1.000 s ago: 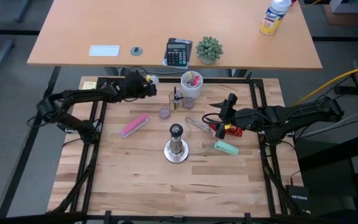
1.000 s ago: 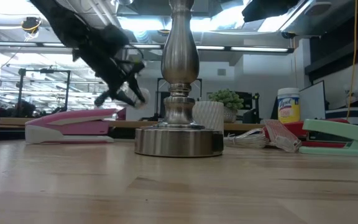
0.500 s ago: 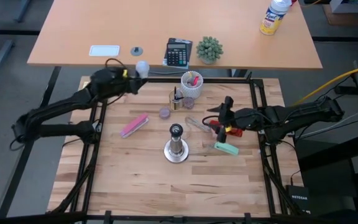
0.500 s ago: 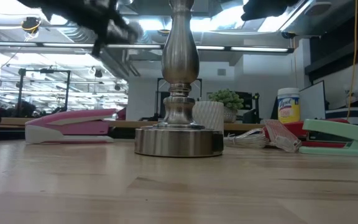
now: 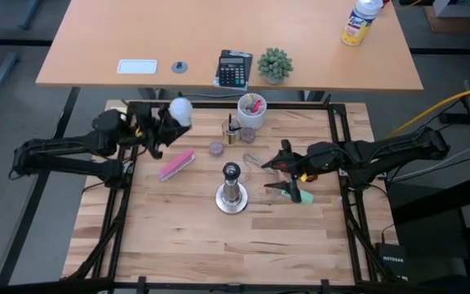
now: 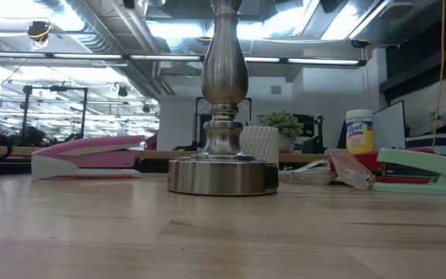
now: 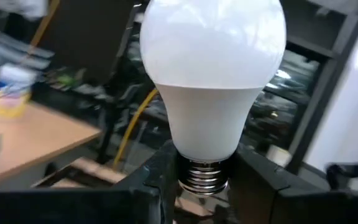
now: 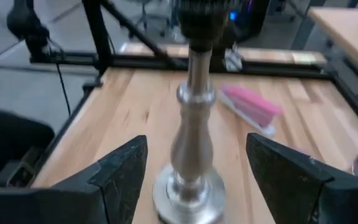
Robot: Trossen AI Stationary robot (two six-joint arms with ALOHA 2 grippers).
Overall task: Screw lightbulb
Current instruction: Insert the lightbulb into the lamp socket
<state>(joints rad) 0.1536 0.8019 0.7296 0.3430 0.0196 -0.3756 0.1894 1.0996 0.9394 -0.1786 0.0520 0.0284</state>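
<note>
The white frosted lightbulb (image 5: 179, 109) is held in my left gripper (image 5: 168, 122), high above the table's far left part. In the left wrist view the lightbulb (image 7: 211, 74) fills the picture. The silver socket stand (image 5: 232, 189) stands upright on its round base at the table's middle and also shows in the low view (image 6: 223, 116). My right gripper (image 5: 282, 176) is open and empty just right of the stand. In the right wrist view its gripper (image 8: 194, 180) faces the stand (image 8: 193, 137). My left gripper pinches the bulb's silvery screw base (image 7: 205, 176) between its two fingers (image 7: 160, 177), one on each side. The round glass end sticks out past the fingertips, away from the gripper. The bulb is lifted clear of the table.
A pink stapler (image 5: 177, 163) and a purple cap (image 5: 216, 148) lie left of the stand. A white cup with pens (image 5: 251, 110) stands at the back. A green stapler (image 5: 299, 194) and a red thing (image 5: 298, 170) lie under my right gripper.
My left gripper has gone up with the bulb, out of the low view, and has turned so that the bulb's round end faces sideways. My right gripper has moved toward the stand and a little toward the table's near edge.
</note>
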